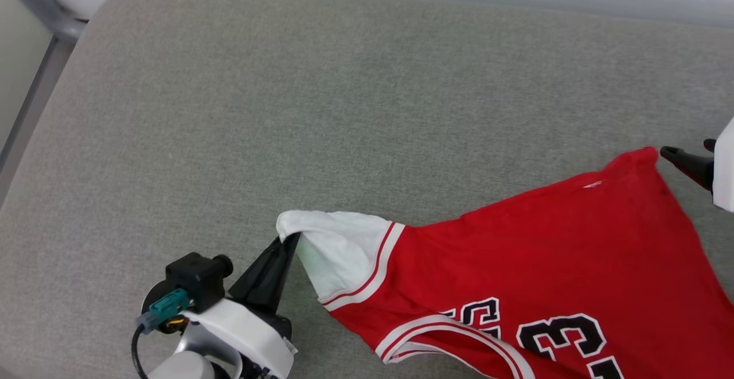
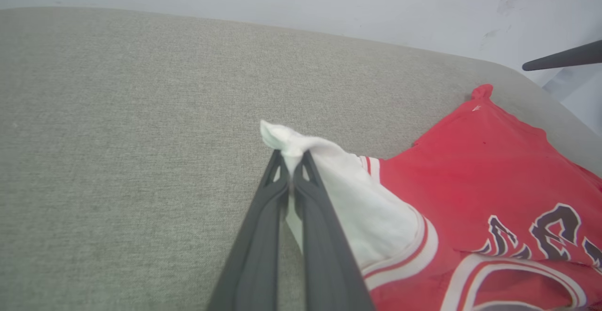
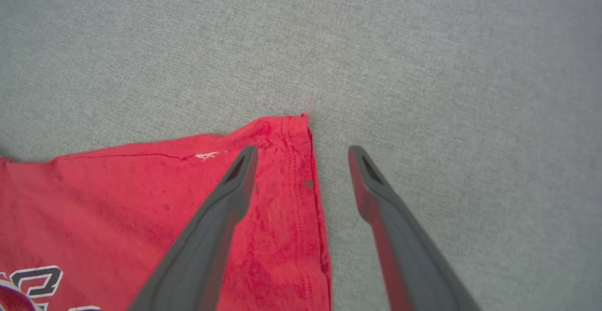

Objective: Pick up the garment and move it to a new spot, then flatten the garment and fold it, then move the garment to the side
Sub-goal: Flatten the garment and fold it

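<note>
Left tool point(image 2: 291, 155), pinching garment point(image 2: 494, 160) sleeve tip

Cushion point(image 1: 287, 109) free left; garment point(image 1: 545, 253) spread right.

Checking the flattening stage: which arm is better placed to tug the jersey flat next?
Probably left: the left gripper is shut on the white sleeve of the jersey, so it can pull now. The right gripper stands open over the red hem corner, holding nothing.

The left gripper point(image 2: 291, 153) pinches the white sleeve point(image 2: 362, 203) of a red shirt point(image 2: 484, 170). The shirt lies rumpled on a grey cushion point(image 2: 117, 137).
</note>
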`<state>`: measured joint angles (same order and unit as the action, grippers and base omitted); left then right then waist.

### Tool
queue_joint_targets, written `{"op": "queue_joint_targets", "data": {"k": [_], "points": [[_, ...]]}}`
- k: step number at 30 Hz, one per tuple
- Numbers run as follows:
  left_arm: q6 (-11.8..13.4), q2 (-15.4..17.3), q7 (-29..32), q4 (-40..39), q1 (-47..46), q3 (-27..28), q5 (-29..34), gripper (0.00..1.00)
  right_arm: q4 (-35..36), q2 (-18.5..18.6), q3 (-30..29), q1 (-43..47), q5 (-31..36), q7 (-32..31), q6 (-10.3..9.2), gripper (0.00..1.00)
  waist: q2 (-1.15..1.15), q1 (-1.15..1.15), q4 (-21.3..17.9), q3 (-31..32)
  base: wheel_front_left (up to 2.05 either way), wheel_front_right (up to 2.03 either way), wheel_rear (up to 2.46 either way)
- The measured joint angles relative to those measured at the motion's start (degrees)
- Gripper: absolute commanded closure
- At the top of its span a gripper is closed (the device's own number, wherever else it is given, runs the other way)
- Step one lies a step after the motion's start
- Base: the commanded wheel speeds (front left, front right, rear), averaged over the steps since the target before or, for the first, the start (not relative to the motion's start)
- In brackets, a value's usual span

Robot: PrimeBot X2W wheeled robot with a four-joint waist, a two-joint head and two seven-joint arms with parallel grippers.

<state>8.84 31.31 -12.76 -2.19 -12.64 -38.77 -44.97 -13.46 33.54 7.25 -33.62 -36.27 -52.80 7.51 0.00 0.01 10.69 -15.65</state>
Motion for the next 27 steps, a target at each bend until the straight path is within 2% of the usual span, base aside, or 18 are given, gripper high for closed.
{"op": "queue_joint_targets", "data": {"k": [5,11,18,19,20,27], "points": [[-1.1,-1.5,-0.1,0.8,-2.2,-0.7,0.6,1.00,-6.7,-2.2,1.0,-3.1,1.1,0.4,0.00,0.00,0.00,0.00,2.0,-2.5,0.00,0.00,0.00],[-1.9,-2.7,-0.5,2.0,-3.9,-1.0,1.0,1.00,-13.4,-4.1,1.2,-4.1,2.1,3.9,0.00,0.00,0.00,-0.01,3.6,-5.2,0.00,0.00,0.00],[-3.1,-4.0,-0.9,3.9,-5.4,-1.3,1.3,1.00,-15.4,-2.2,3.8,-3.9,0.8,5.8,-0.01,0.01,0.00,-0.01,5.0,-6.8,0.00,0.00,0.00],[-3.1,-4.1,-1.0,4.2,-5.4,-1.2,1.3,1.00,-15.3,-1.8,4.4,-3.9,0.4,6.3,-0.01,0.71,0.00,-0.01,5.0,-6.8,0.00,0.00,0.00],[-3.3,-4.3,-1.0,4.4,-5.4,-1.2,1.3,1.00,-15.3,-1.6,4.9,-3.9,0.2,7.1,-0.01,1.00,0.00,-0.01,5.0,-6.7,0.00,0.00,0.00],[-3.8,-4.5,-1.4,6.4,-5.3,-0.8,0.9,1.00,-15.2,-1.1,9.2,-4.0,-2.5,13.7,-0.01,1.00,0.00,-0.01,4.0,-4.3,0.00,0.00,0.00]]}}
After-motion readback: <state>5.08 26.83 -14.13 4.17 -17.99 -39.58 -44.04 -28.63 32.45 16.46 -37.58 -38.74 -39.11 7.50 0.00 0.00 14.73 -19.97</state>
